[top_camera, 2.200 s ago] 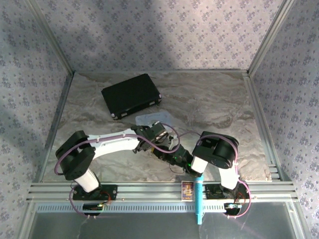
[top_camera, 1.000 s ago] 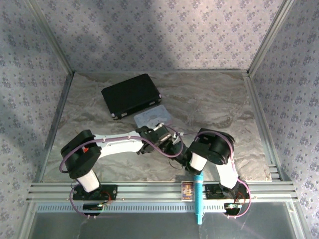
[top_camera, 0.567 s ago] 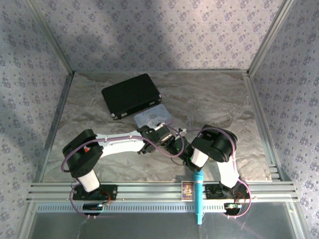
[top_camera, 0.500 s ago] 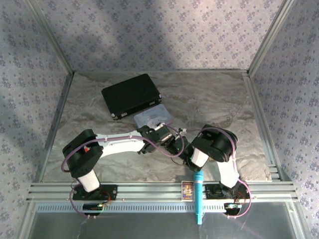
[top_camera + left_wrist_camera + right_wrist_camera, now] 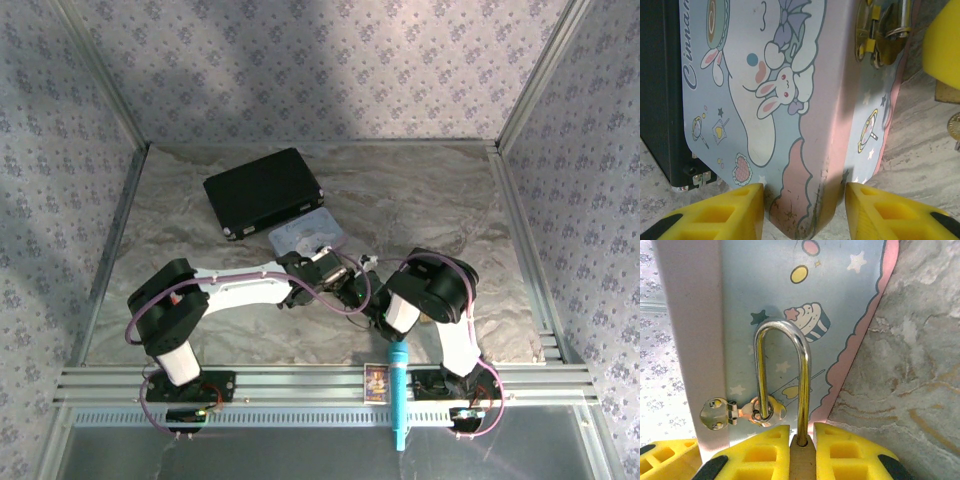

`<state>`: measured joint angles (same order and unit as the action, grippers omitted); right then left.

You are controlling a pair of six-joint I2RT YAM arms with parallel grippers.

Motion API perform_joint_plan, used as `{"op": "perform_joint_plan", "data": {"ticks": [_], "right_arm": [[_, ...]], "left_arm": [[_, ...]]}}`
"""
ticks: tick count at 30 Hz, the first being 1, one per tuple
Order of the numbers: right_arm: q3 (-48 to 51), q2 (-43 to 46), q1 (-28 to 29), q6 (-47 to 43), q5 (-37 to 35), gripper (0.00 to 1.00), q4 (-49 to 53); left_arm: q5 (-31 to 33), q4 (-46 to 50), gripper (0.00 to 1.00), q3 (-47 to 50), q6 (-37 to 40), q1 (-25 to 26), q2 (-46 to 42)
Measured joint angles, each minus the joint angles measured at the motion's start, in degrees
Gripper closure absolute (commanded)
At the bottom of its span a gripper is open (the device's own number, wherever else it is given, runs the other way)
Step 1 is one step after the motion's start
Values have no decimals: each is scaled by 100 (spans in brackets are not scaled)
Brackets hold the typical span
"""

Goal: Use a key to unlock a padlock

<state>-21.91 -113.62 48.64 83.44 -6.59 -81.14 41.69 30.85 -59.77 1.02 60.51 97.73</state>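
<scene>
In the right wrist view the brass padlock [image 5: 802, 462] sits between my right gripper's [image 5: 801, 440] yellow fingers, which are shut on its body. Its silver shackle [image 5: 803, 370] rises from the body; the other leg passes through the hasp [image 5: 762, 410] of the pastel tin [image 5: 790, 285] and stands beside the body. My left gripper [image 5: 804, 205] straddles a worn corner of the tin [image 5: 785, 90], with both pads against it. From above, the tin [image 5: 305, 236] lies just beyond the two grippers, left [image 5: 345, 283] and right [image 5: 368, 300]. I cannot make out the key.
A black case [image 5: 262, 190] lies behind the tin, touching it at the left in the left wrist view [image 5: 660, 90]. A blue pen [image 5: 397, 395] and a small card [image 5: 376, 381] rest on the front rail. Marble tabletop [image 5: 430, 200] stretches to the right, with walls close around.
Since 2.2 s ago the left gripper has shifted right toward the right gripper and the tin has settled. In the last half second almost nothing has moved.
</scene>
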Motion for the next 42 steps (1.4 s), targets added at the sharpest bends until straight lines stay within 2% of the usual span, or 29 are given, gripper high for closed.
{"op": "perform_joint_plan", "data": {"ticks": [14,29,36,40,42], "right_arm": [[-76,-92,-295,680,496,100,-26],[122,83,-605,833,881,100,-96],[87,81,-538,726,719,100,-26],[153,116,-533,562,640,93,-26],[232,195,-553,457,638,93,-2]], "left_arm": [[-4,-68,56,-20,0,4,26],[74,-96,56,-155,-46,26,181],[33,-39,56,-258,-42,17,236],[-83,68,57,-396,-39,-39,278],[-177,85,57,-452,-39,-61,284]]}}
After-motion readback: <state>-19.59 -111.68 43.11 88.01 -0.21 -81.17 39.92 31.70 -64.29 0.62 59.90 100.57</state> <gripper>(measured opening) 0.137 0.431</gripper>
